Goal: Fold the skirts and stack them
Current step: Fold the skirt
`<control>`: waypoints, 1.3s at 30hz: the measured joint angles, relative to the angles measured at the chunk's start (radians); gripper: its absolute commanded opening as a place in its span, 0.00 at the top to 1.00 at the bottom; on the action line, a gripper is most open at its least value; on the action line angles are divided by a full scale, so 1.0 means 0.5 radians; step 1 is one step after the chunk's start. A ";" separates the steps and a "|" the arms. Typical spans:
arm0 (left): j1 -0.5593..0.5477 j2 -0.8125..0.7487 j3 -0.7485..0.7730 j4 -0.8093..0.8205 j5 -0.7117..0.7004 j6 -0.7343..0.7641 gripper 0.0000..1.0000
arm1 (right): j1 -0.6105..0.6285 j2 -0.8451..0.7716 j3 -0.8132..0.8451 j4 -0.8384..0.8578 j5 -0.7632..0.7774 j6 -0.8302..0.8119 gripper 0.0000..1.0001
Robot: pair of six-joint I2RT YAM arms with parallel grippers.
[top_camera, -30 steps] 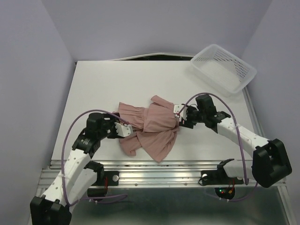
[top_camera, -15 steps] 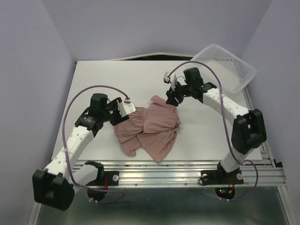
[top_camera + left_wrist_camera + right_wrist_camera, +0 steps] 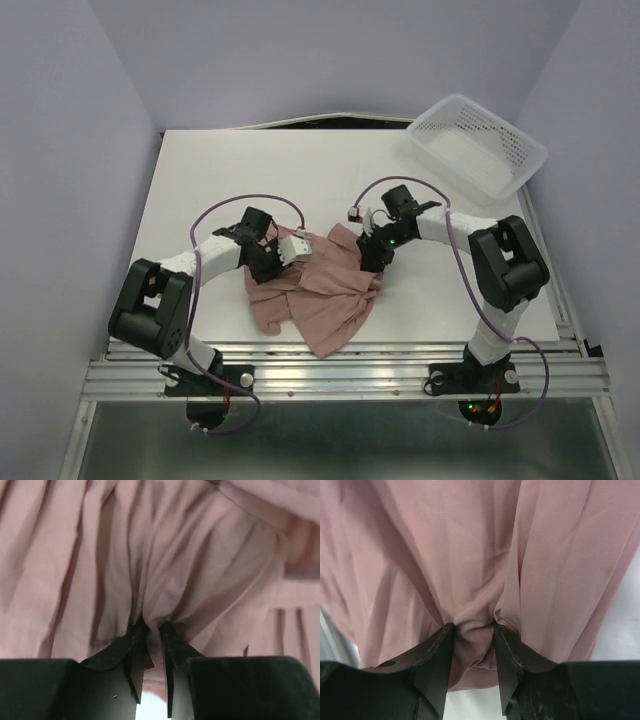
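Observation:
Dusty-pink skirt fabric (image 3: 318, 290) lies in a rumpled heap in the middle of the white table; I cannot tell where one skirt ends and another begins. My left gripper (image 3: 285, 248) is down on the heap's upper left edge. In the left wrist view it (image 3: 152, 630) is shut on a thin pinch of gathered skirt fabric (image 3: 165, 555). My right gripper (image 3: 374, 256) is down on the heap's right edge. In the right wrist view it (image 3: 472, 630) is closed on a thicker bunched fold of the skirt fabric (image 3: 470, 540), which touches both fingers.
A white plastic mesh basket (image 3: 478, 146) stands at the table's far right corner. The table (image 3: 220, 180) shows bare white around the heap. A metal rail (image 3: 330, 370) runs along the near edge by the arm bases.
Both grippers have come down onto the heap and closed on folds of fabric. The right gripper moved from the heap's far edge to its right edge. The fabric has shifted slightly.

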 measured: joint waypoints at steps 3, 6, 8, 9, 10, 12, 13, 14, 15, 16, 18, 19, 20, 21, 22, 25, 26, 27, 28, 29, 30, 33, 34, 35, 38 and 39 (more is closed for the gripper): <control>0.014 0.209 0.146 0.028 -0.012 -0.086 0.80 | 0.004 -0.074 -0.156 0.019 -0.082 0.087 0.58; 0.026 0.473 0.420 0.100 -0.020 -0.169 0.81 | 0.043 -0.189 -0.282 0.041 -0.111 0.192 0.54; 0.032 0.632 0.610 0.132 -0.034 -0.211 0.79 | 0.086 -0.228 -0.307 0.041 -0.140 0.293 0.48; 0.037 0.733 0.739 0.163 -0.054 -0.230 0.77 | 0.105 -0.243 -0.306 0.051 -0.156 0.354 0.46; 0.038 0.789 0.803 0.187 -0.065 -0.238 0.72 | 0.115 -0.255 -0.305 0.063 -0.168 0.391 0.44; 0.039 0.851 0.893 0.208 -0.095 -0.242 0.67 | 0.111 -0.290 -0.293 0.066 -0.187 0.520 0.38; 0.040 0.859 0.912 0.214 -0.111 -0.242 0.65 | 0.089 -0.307 -0.286 0.071 -0.200 0.558 0.37; 0.045 0.858 0.934 0.205 -0.123 -0.234 0.59 | 0.033 -0.343 -0.272 0.076 -0.212 0.663 0.37; 0.052 0.855 0.949 0.202 -0.130 -0.229 0.52 | -0.013 -0.367 -0.259 0.084 -0.212 0.695 0.37; 0.053 0.851 0.964 0.200 -0.132 -0.227 0.52 | -0.090 -0.404 -0.235 0.110 -0.209 0.753 0.37; 0.068 0.818 0.970 0.192 -0.130 -0.226 0.42 | -0.253 -0.449 -0.182 0.160 -0.158 0.896 0.37; 0.079 0.783 0.969 0.176 -0.130 -0.240 0.38 | -0.318 -0.461 -0.153 0.186 -0.113 0.955 0.37; 0.091 0.742 0.969 0.170 -0.131 -0.240 0.37 | -0.380 -0.464 -0.128 0.213 -0.054 1.006 0.36; 0.101 0.667 0.968 0.165 -0.133 -0.249 0.36 | -0.420 -0.464 -0.115 0.233 -0.014 1.039 0.36; 0.108 0.597 0.967 0.165 -0.131 -0.250 0.36 | -0.446 -0.464 -0.113 0.259 0.024 1.080 0.36; 0.130 0.348 0.967 0.161 -0.128 -0.288 0.35 | -0.445 -0.440 -0.113 0.278 0.054 1.172 0.37; 0.130 0.278 0.967 0.159 -0.123 -0.296 0.35 | -0.435 -0.410 -0.113 0.287 0.050 1.205 0.37; 0.130 0.204 0.963 0.154 -0.105 -0.302 0.35 | -0.433 -0.385 -0.113 0.290 0.044 1.222 0.37; 0.128 0.146 0.952 0.151 -0.088 -0.306 0.35 | -0.427 -0.344 -0.113 0.292 0.032 1.247 0.38; 0.124 0.076 0.929 0.143 -0.066 -0.311 0.35 | -0.423 -0.322 -0.113 0.294 0.026 1.257 0.38; 0.112 0.013 0.896 0.132 -0.051 -0.311 0.34 | -0.421 -0.294 -0.113 0.296 0.007 1.274 0.39; -0.011 -0.214 0.709 0.090 -0.034 -0.294 0.29 | -0.406 -0.262 -0.113 0.333 -0.062 1.305 0.39; -0.113 -0.308 0.618 0.064 -0.040 -0.283 0.25 | -0.404 -0.262 -0.113 0.358 -0.082 1.309 0.40; -0.224 -0.382 0.537 0.056 -0.046 -0.265 0.24 | -0.394 -0.262 -0.113 0.388 -0.105 1.308 0.39; -0.655 -0.575 0.311 0.058 -0.150 -0.204 0.14 | -0.322 -0.255 -0.090 0.419 -0.150 1.284 0.39; -0.801 -0.616 0.245 0.053 -0.175 -0.185 0.14 | -0.288 -0.239 -0.058 0.420 -0.166 1.266 0.39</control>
